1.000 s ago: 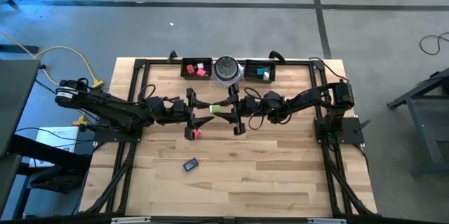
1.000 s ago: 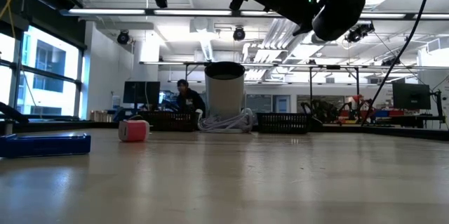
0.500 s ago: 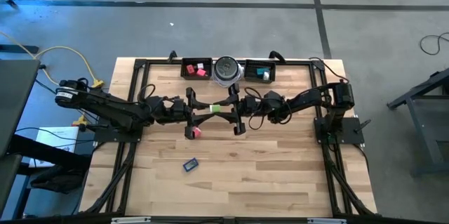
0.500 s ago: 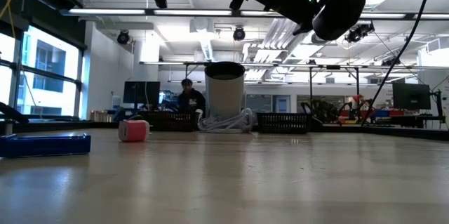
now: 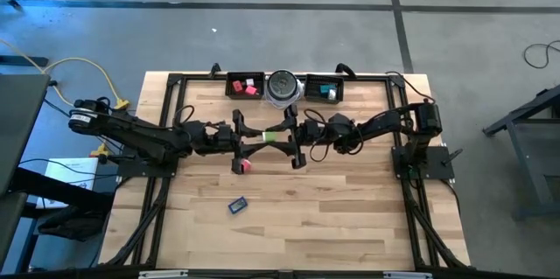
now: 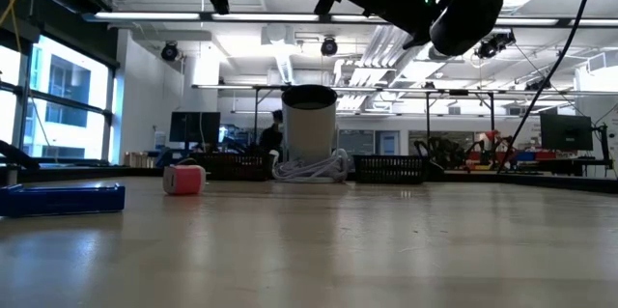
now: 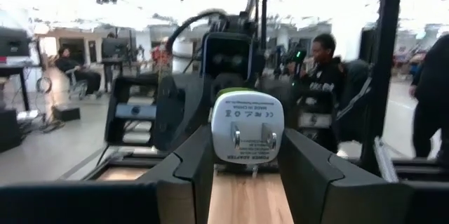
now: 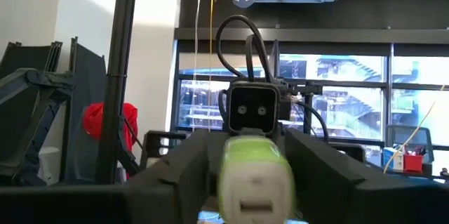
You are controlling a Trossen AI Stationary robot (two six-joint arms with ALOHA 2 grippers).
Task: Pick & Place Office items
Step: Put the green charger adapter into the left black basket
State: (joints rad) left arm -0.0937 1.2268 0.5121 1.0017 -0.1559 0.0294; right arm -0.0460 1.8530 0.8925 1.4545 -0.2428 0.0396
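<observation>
Step in hand: a mid-air handover, as I judge it, of the green-and-white charger plug [image 5: 270, 136] between the two arms, above the middle of the tabletop [image 5: 350, 218], nearer its far edge.
How to do it well: one side should let go only once the other side's hold is firm; keep both wrists level and in line so the plug does not twist out; draw apart slowly along the line joining them.
Left gripper [image 7: 245, 164]: jaws part open, one on each side of the plug's white pronged face; they look to be touching its sides.
Right gripper [image 8: 254, 175]: jaws part open around the plug's green end; whether they press on it or have just eased off, I cannot tell.
Other office items: a pink block [image 5: 246, 165] on the tabletop just below the left gripper; a blue flat piece [image 5: 237, 204] nearer the front edge; red and pink blocks [image 5: 248, 87] in the left tray and a teal block [image 5: 330, 92] in the right tray, both at the far edge.
Risk: if both release together the plug drops onto the tabletop.
</observation>
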